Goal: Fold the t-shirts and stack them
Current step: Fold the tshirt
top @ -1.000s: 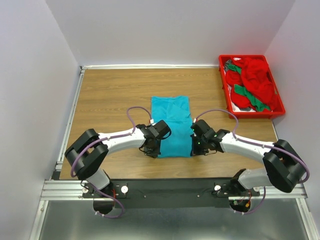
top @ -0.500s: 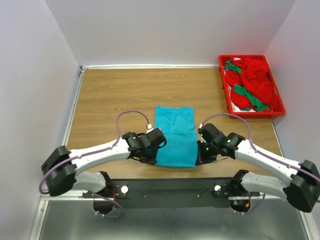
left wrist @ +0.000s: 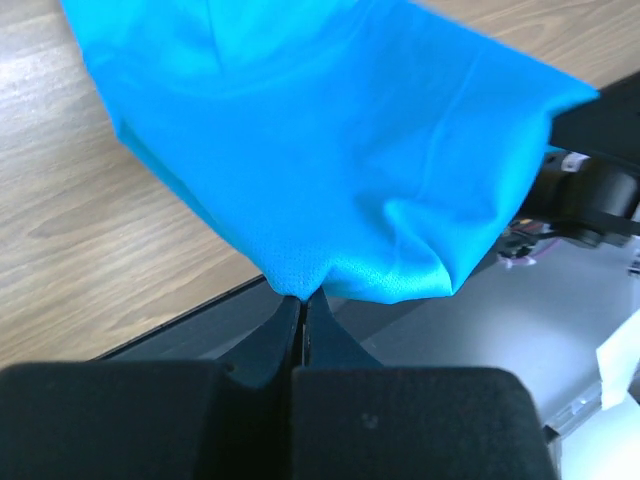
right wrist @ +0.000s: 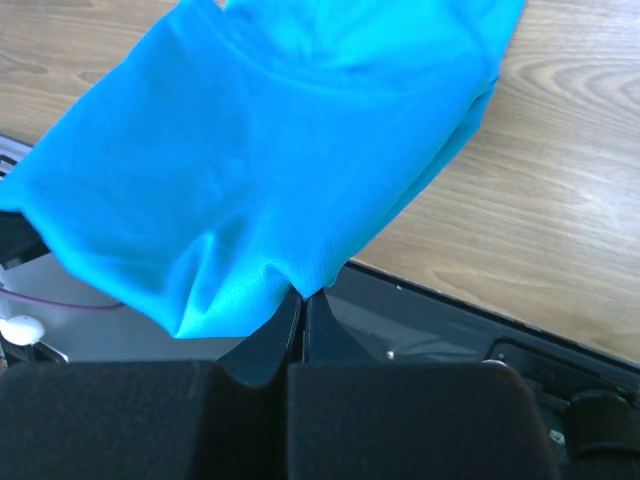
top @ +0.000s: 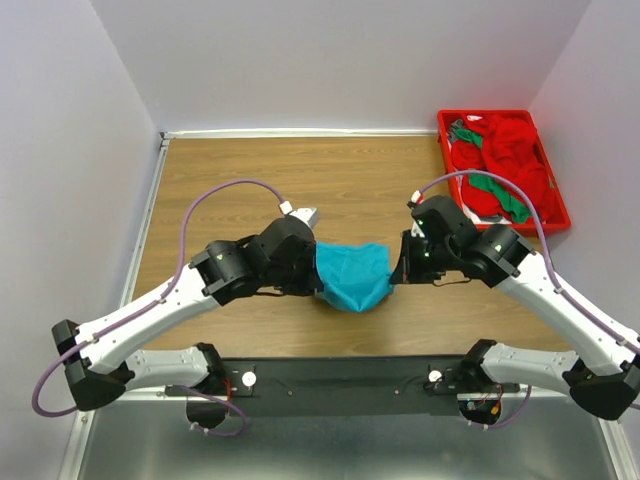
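Red plastic tray (top: 480, 113) sitting at table's far right corner; wood table (top: 230, 180) butting against black rail (top: 340, 372) along near edge.

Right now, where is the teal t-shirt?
In the top view, the teal t-shirt hangs over the near middle of the table, pinched between the left gripper and the right gripper.

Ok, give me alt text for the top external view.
A teal t-shirt hangs bunched between the left hand and right hand, each shut on one edge, over a wooden table. A red tray of red and green cloth sits at the far right corner.
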### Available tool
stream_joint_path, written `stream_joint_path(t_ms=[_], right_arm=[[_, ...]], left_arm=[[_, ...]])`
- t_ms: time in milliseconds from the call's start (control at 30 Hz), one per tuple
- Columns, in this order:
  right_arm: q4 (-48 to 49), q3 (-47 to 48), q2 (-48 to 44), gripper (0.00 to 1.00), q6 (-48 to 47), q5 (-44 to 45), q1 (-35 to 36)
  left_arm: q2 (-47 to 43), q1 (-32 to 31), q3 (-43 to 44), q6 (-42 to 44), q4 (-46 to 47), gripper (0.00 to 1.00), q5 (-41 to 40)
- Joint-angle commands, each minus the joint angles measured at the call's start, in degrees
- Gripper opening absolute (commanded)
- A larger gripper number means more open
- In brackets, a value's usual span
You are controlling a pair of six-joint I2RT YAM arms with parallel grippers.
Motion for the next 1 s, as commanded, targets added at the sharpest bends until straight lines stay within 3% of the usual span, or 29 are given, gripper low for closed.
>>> stream_joint_path(t_ms=[0,233,500,733,967], right_arm=[[-6.2,3.4,0.2,0.01,-1.1,4.0,0.1],[-6.2,3.6,2.8,0.01,-3.1,8.6,0.1],[-2.6,2.8,8.5,0.01,-7.3,9.5,-1.9],[3.0,3.3,15.7,0.01,-15.6,3.4,-11.9],[7.4,6.9,26.6,0.01,-20.2,-0.8,-16.6]], left_arm=[[-3.0,0.4,0.7,0.6,-0.6,0.00,0.9],[-4.5,4.8,-4.3,3.3,4.1,0.00,2.3],[-2.4,12.5,-12.1,9.1,13.7,0.00,10.2],[4.0,17.9,-11.6,15.8,17.6,0.00,12.7],[12.4,23.3,-12.1,21.5,23.0,0.00,15.2]])
